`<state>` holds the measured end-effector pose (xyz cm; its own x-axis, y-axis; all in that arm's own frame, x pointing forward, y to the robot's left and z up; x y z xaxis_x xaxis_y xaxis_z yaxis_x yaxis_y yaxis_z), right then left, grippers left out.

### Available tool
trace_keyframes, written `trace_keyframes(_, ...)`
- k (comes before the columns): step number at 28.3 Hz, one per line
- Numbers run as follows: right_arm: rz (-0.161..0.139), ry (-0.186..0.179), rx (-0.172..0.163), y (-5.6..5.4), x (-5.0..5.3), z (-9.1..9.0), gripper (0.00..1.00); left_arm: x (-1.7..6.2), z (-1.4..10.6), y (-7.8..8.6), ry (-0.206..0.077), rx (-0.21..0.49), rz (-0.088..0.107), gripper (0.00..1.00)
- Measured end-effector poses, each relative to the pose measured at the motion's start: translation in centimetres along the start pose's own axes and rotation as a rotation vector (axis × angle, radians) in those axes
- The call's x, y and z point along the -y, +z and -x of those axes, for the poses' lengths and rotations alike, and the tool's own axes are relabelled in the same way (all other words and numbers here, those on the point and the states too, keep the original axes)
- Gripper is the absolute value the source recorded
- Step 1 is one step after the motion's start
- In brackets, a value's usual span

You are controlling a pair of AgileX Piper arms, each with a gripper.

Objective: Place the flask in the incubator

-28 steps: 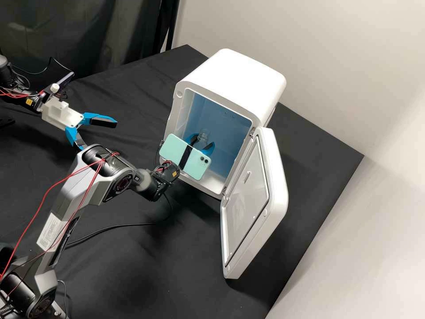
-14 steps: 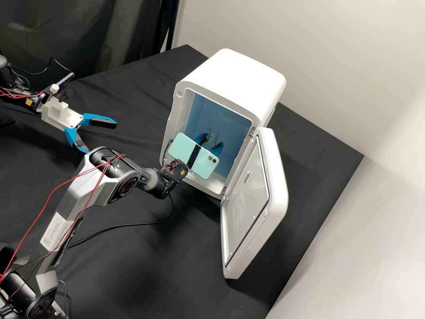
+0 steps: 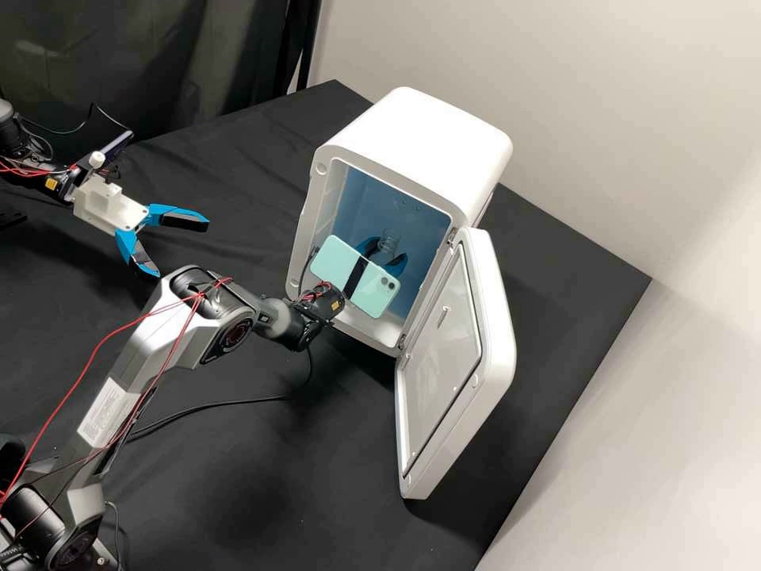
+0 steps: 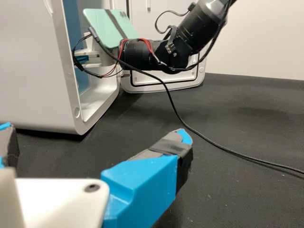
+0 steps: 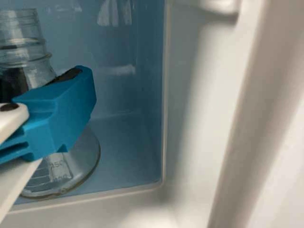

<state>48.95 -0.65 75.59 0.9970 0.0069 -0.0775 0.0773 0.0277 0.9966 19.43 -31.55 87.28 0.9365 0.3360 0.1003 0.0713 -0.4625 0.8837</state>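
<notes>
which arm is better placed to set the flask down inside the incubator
Right. The right gripper is shut on the flask inside the incubator; the left gripper hangs open over the bench, away from it.

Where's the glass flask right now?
In the high view, the flask is inside the open incubator, low in its blue chamber, held at the neck by the right pincer.

A clear glass flask (image 5: 24,53) is upright inside the incubator (image 5: 202,118), in its pale blue chamber. A bright blue finger (image 5: 59,110) presses against the flask's neck.
</notes>
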Motion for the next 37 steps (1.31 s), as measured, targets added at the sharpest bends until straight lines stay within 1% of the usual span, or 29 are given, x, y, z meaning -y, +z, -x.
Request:
trace_keyframes(2, -0.001, -0.008, 0.010, 0.20, 0.18, -0.28, 0.00, 0.00, 0.00, 0.00, 0.000, 0.000, 0.000, 1.00)
trace_keyframes(6, -0.001, -0.008, 0.010, 0.19, 0.16, -0.57, 0.00, 0.00, 0.00, 0.00, 0.000, 0.000, 0.000, 1.00)
trace_keyframes(18, -0.002, -0.003, 0.006, 0.31, 0.28, -0.55, 0.00, 0.00, 0.00, 0.00, 0.000, 0.000, 0.000, 1.00)
trace_keyframes(19, -0.002, -0.003, 0.006, 0.31, 0.28, -0.55, 1.00, 0.00, 0.00, 0.00, 0.000, 0.000, 0.000, 1.00)
trace_keyframes(27, -0.003, -0.005, 0.010, 0.39, 0.35, -0.49, 1.00, 0.00, -0.01, 0.01, 0.000, -0.001, 0.001, 1.00)
trace_keyframes(30, -0.015, 0.004, 0.020, 0.50, 0.29, -0.47, 1.00, 0.00, -0.01, 0.01, 0.000, -0.001, 0.001, 1.00)
trace_keyframes(36, -0.017, 0.013, 0.029, 0.59, 0.21, -0.47, 1.00, -0.01, -0.01, -0.01, 0.001, -0.002, 0.001, 1.00)
trace_keyframes(37, -0.013, 0.013, 0.029, 0.59, 0.21, -0.47, 1.00, 0.00, -0.02, 0.04, 0.001, 0.000, 0.001, 1.00)
